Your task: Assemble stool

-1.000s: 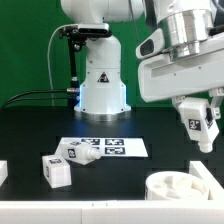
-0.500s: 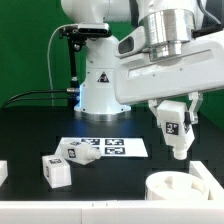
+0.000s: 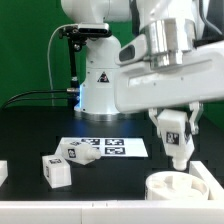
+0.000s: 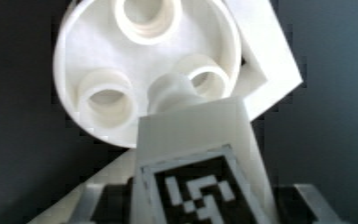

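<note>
Black table [image 3: 30,130]: seat [image 3: 185,186], legs [image 3: 57,169], marker board [image 3: 111,147]

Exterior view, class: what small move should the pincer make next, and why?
Probably lower the leg toward a socket: the pincer grips it above the seat, not yet inserted, and the wrist view shows an empty socket just beyond its tip.
</note>
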